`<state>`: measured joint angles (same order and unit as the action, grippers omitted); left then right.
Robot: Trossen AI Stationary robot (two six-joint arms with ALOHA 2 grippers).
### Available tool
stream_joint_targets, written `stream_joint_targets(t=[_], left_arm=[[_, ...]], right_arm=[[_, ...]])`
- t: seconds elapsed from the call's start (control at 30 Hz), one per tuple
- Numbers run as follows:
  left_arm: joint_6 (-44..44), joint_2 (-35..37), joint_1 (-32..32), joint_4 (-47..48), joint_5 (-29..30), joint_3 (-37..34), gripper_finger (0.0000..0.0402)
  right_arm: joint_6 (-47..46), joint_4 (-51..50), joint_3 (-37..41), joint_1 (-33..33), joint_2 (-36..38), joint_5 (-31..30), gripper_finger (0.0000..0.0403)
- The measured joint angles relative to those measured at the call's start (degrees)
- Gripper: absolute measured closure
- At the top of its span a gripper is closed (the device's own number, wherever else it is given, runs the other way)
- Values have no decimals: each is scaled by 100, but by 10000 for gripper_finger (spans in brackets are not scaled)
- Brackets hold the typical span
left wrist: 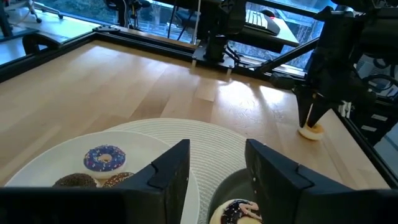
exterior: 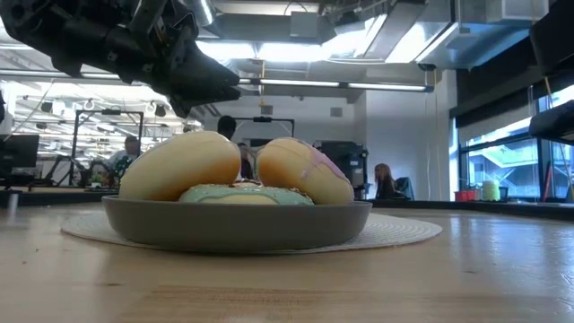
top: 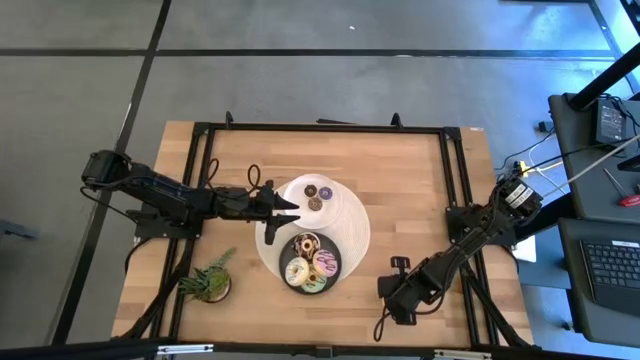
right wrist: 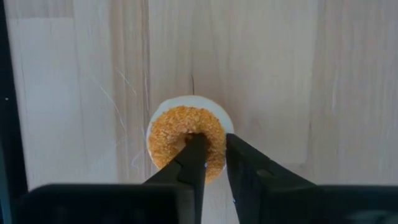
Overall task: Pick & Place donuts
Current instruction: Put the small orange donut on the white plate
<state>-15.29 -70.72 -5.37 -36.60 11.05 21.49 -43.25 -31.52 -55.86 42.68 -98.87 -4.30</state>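
Four larger donuts (top: 311, 264) lie in the dark grey plate (top: 338, 252). Tiny purple (left wrist: 104, 157) and brown donuts (left wrist: 76, 180) lie on the white plate (top: 335, 200). My left gripper (left wrist: 217, 163) is open and hovers above the seam between the two plates; it touches nothing. In the low view it hangs over the grey plate (exterior: 238, 224). A tiny orange donut (right wrist: 185, 140) lies flat on the bare table near the right near corner. My right gripper (right wrist: 212, 149) points down onto it. My right gripper comes from above, pointing down, onto the orange donut's ring. One finger (right wrist: 194, 149) stands in the hole and the other (right wrist: 239, 155) just outside the rim (right wrist: 217, 134), with the ring's wall between them. The donut still lies flat on the table (left wrist: 310, 129).
Both plates sit on a round white woven mat (top: 355, 235) in the table's middle. A small green potted plant (top: 208, 283) stands near the left near corner. Black frame rails (top: 320, 128) run along the table edges. Bare wood lies between the mat and my right gripper (top: 393, 292).
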Motion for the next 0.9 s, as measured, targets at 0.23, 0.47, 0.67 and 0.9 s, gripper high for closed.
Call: stream_joint_targets(t=[0.23,0.47,0.67,0.9], left_arm=[[0,0,0,0,0,1,252],[0,0,0,0,-1,1,251],[-46,0,0,0,-4,1,254],[-459,0,17,0,714,1,249]], right_arm=[[593,-391,-149,-540,209,258,364],[2345,-869,-748,-1678,562,-94,374],[3840,-758,-1421,-3010,570,-634,374],[4841,283,-1599,-4352,372,-257,374]])
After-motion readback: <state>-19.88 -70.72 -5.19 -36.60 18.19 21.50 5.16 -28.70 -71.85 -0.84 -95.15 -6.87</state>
